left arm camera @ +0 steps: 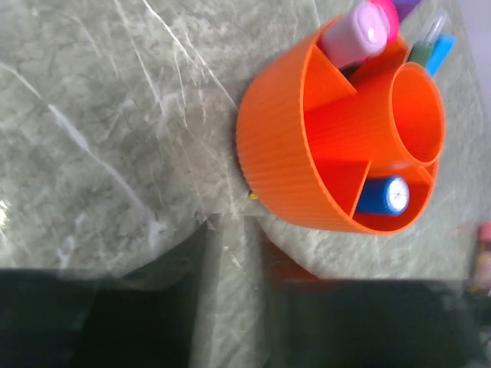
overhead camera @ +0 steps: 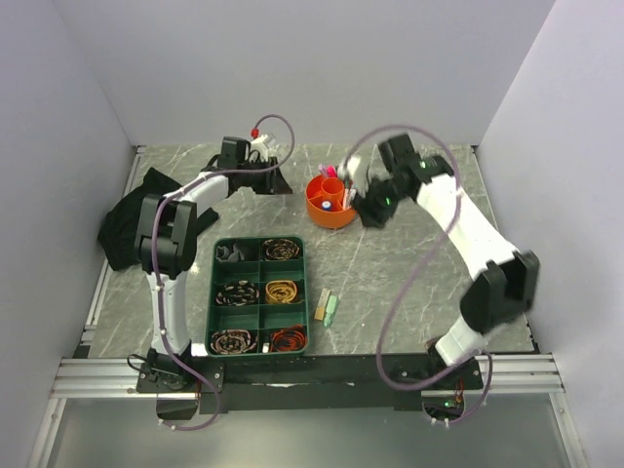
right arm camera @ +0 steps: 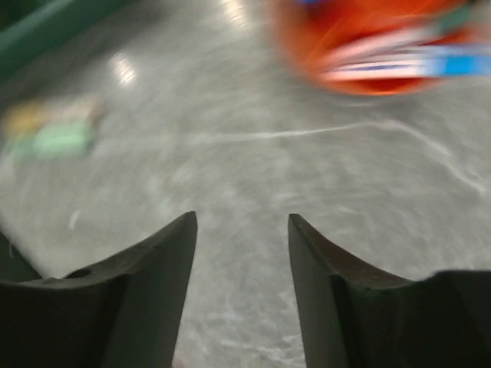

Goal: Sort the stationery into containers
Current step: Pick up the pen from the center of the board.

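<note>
The round orange pot (overhead camera: pixel 330 201) stands at the back middle of the table, with pink and blue pens sticking up out of it. In the left wrist view the pot (left arm camera: pixel 291 153) holds a pink marker (left arm camera: pixel 359 32), thin blue and green pens (left arm camera: pixel 430 50) and a blue-capped piece (left arm camera: pixel 383 195). My left gripper (overhead camera: pixel 281 183) (left arm camera: pixel 234 230) hovers just left of the pot; its jaws are smeared, with only a narrow strip of bare table between them. My right gripper (overhead camera: pixel 367 207) (right arm camera: pixel 242 218) sits right of the pot, open and empty. A beige block (overhead camera: pixel 321 303) and a pale green block (overhead camera: pixel 332 310) lie near the front.
A green divided tray (overhead camera: pixel 213 292) with coiled bands sits at front centre-left, just left of the blocks. A black cloth (overhead camera: pixel 127 219) lies at the left edge. A small pink item (left arm camera: pixel 483 257) sticks up out of the pot. White walls close in three sides.
</note>
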Controlling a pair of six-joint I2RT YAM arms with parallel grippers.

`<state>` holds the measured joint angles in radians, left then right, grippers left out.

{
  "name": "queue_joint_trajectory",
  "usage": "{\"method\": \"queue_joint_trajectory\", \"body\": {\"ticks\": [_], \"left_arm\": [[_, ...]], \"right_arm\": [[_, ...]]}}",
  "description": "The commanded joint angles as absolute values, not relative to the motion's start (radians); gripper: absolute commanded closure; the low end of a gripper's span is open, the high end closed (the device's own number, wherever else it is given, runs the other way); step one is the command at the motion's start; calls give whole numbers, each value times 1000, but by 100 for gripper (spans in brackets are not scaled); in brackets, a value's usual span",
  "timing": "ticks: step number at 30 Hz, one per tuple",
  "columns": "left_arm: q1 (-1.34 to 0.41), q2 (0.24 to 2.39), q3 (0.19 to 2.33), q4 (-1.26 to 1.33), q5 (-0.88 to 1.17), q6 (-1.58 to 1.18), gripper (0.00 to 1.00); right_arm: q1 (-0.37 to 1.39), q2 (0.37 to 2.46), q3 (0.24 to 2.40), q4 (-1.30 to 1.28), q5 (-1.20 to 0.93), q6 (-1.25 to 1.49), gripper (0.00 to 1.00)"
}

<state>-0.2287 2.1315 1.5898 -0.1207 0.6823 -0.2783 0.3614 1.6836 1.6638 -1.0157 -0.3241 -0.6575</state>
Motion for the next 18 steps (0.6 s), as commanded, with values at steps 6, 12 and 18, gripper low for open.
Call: {"method": "queue_joint_trajectory", "body": {"ticks": [6, 12, 18], "left_arm": [[-167, 2014, 1580, -313, 647, -114, 20], [-89, 1905, 1520, -348, 644, -97, 1], [-60, 1792, 1448, -342, 586, -92, 1]], "right_arm": [[598, 1384, 1099, -997, -466, -1480, 41], [699, 1500, 1103, -914, -483, -1568, 43], [764, 1594, 1101, -848, -459, -1624, 43]]}}
